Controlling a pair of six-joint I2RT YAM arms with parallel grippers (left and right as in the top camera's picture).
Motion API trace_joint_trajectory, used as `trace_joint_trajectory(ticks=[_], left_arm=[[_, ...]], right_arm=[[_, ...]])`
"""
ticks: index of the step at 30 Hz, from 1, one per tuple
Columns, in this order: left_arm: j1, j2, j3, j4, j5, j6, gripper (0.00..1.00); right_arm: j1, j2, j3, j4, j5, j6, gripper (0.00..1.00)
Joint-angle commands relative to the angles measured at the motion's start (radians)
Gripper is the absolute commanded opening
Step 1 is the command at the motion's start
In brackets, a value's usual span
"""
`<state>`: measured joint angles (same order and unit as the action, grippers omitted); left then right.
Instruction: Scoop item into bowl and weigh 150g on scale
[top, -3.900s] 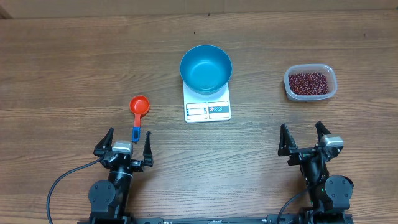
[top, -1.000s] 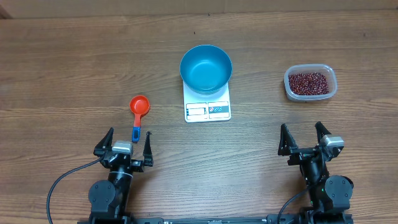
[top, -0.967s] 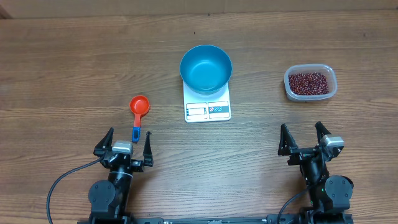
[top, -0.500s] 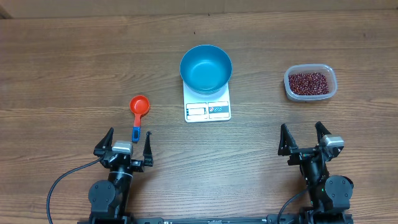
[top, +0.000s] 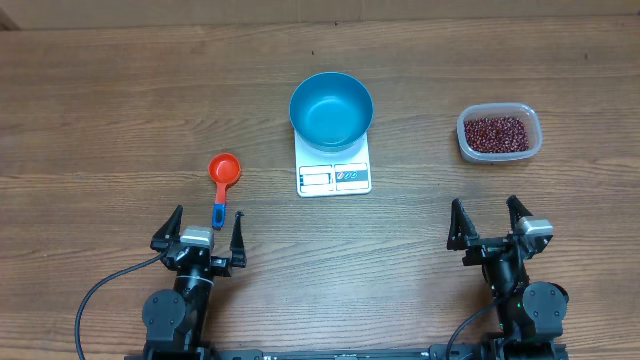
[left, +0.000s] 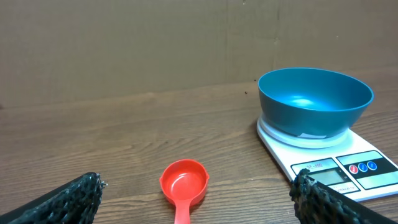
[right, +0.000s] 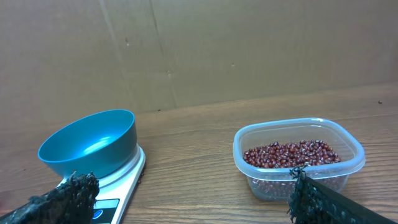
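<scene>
Beans (top: 497, 131) loose in tub (top: 500, 159), right of scale (top: 334, 177); bowl (top: 331, 110) empty on scale. Beans light, roll, spill easily. Grip scoop (top: 224, 168) by handle. Left pincer (top: 208, 214), right pincer (top: 484, 204) gaping, empty.

bowl (top: 331, 110) on scale (top: 334, 177), scoop (top: 224, 169) left, beans (top: 497, 131) in tub (top: 463, 141) — right

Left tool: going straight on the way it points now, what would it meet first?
The back wall. The scoop's handle end lies well below the open left tool, with the cup straight ahead. The tool would pass above it.
</scene>
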<state>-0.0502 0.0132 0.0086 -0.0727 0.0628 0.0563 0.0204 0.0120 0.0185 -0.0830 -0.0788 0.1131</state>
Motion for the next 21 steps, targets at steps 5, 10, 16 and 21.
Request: trace_joint_trajectory(ticks=[5, 10, 16, 21], left_arm=[[0.006, -0.007, -0.004, 0.006, -0.047, 0.019, 1.0], [0.006, -0.007, -0.004, 0.005, -0.047, 0.019, 1.0], [0.006, -0.007, 0.004, 0.01, -0.044, 0.018, 1.0], [0.006, -0.007, 0.062, -0.015, -0.044, 0.018, 1.0]], right_arm=[[0.006, -0.003, -0.01, 0.006, -0.004, 0.011, 1.0], [0.006, -0.003, -0.01, 0.006, -0.004, 0.011, 1.0], [0.006, -0.003, -0.01, 0.006, -0.004, 0.011, 1.0], [0.006, -0.003, -0.01, 0.006, -0.004, 0.011, 1.0]])
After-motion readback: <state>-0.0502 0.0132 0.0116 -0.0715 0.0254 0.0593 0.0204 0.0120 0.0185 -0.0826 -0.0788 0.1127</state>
